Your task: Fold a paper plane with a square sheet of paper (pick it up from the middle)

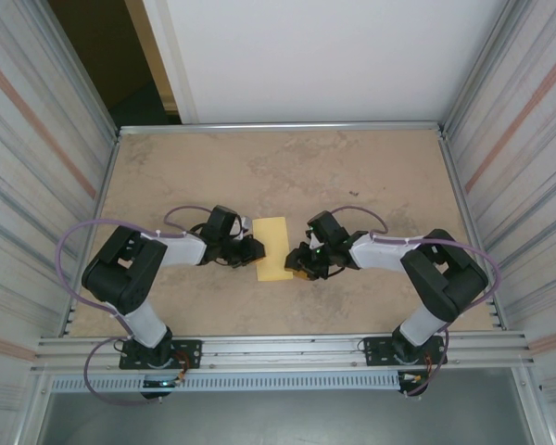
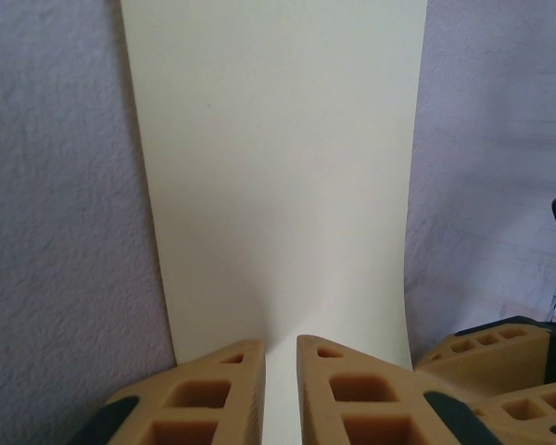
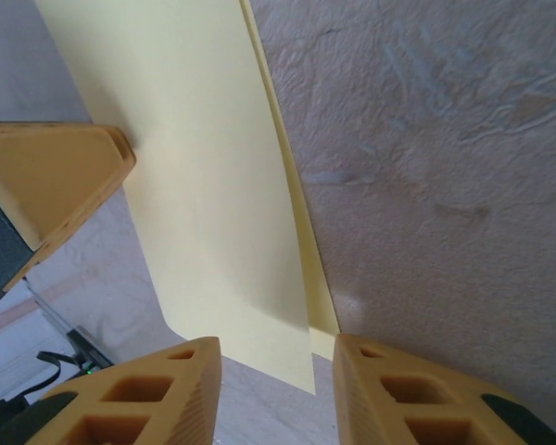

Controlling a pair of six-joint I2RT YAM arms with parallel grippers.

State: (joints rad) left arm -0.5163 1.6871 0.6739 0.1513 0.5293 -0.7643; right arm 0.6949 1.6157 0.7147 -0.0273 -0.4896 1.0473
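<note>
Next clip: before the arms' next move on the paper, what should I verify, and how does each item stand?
1. Paper folded to a strip, lying between the arms: ok.
2. Layers flush: not ok; a sliver of the lower layer shows along one long edge.
3. Left gripper holding the paper: cannot tell; jaws nearly closed at its edge.
4. Right gripper ready: ok; jaws open astride a corner.
5. Grippers apart: ok, one each side.

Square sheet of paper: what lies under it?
A lower yellow layer of the sheet peeks out along one edge, on the table. The rest beneath is covered.
</note>
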